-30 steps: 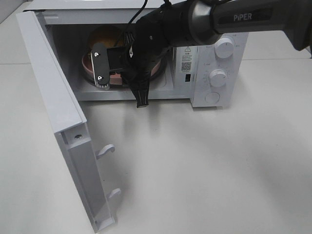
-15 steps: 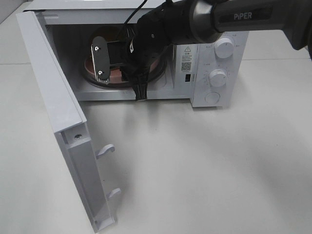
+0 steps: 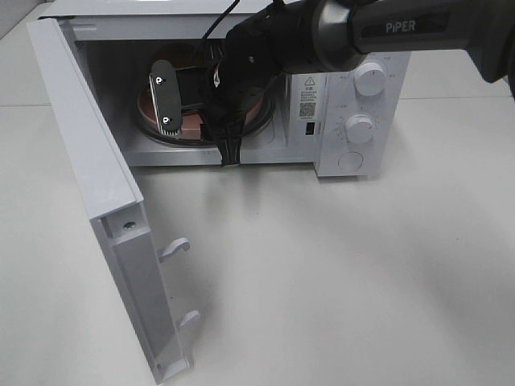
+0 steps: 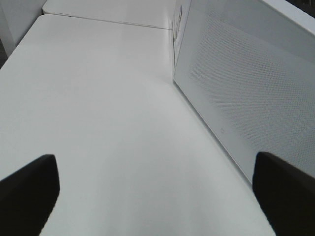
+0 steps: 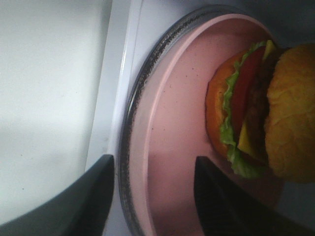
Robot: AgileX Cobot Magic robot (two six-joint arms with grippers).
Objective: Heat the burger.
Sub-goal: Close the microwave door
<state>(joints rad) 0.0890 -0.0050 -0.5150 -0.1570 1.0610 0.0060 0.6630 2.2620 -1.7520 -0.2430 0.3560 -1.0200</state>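
Right gripper (image 5: 153, 169): fingers parted astride pink plate (image 5: 182, 98) rim, seemingly clear of it.
Burger (image 5: 266, 108): on plate, just beyond fingertips.
Left gripper (image 4: 155, 160): spread wide, holding nothing.

Surface: a plain white table (image 3: 346, 289) is seen filling nearly the whole view.
Joint: a thin seam (image 3: 463, 99) is drawn across its far part, where two tabletops meet.
Appliance: a white microwave (image 3: 328, 153) is stood by the seam, door (image 3: 84, 153) swung open.
Light: even and diffuse; only soft grey shadows are cast.
Beyond: a dark strip (image 3: 12, 20) is glimpsed at the far left corner, unidentified.
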